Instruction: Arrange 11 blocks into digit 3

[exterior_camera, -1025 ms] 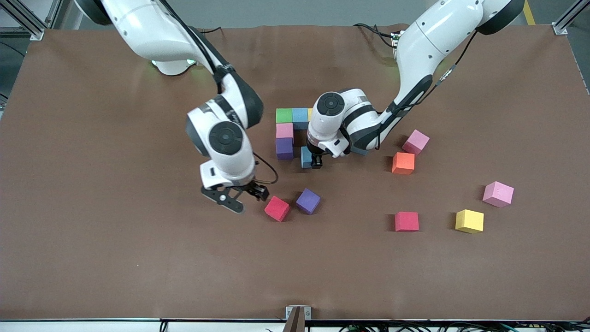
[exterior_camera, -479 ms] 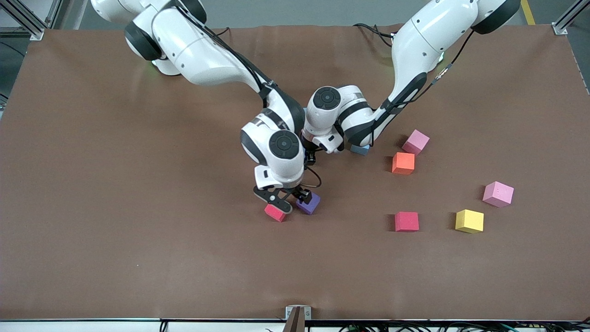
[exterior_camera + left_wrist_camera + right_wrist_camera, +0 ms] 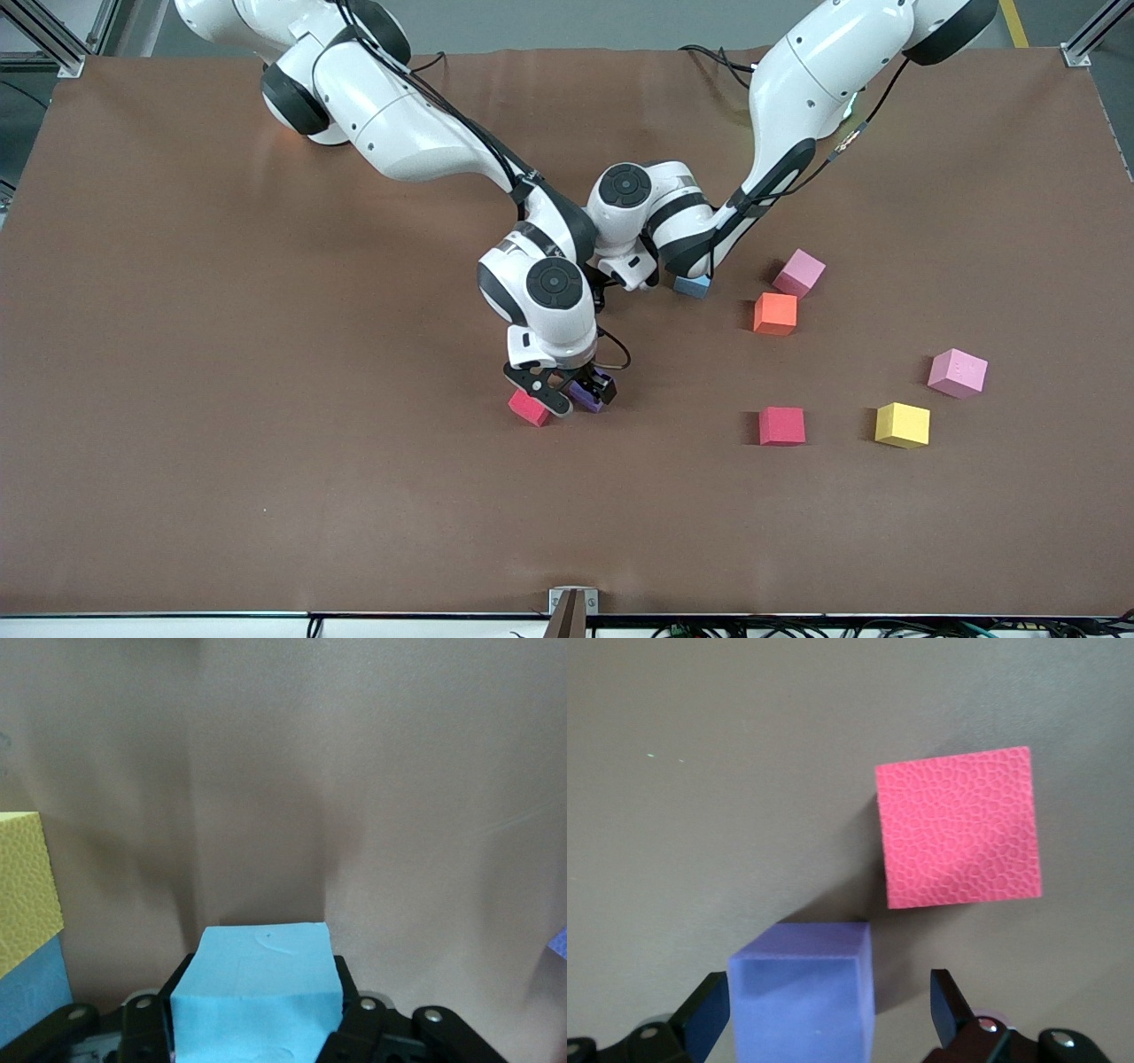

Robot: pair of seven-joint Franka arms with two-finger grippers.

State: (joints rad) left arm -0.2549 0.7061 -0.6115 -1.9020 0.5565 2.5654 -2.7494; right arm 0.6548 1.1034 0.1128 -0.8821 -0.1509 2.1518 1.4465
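1. Right pincer (image 3: 580, 396) has moved over the purple block (image 3: 802, 992), fingers spread around it.
2. Left pincer (image 3: 257, 1028) pinches a blue block (image 3: 257, 997) beside the hidden, unfinished 3; loose blocks remain.

1. My front camera looks down from high across the table (image 3: 177, 443), facing both arms.
2. Each wrist camera sits close over the mat.
3. The purple block (image 3: 802, 997) (image 3: 586, 399) shows in three views.
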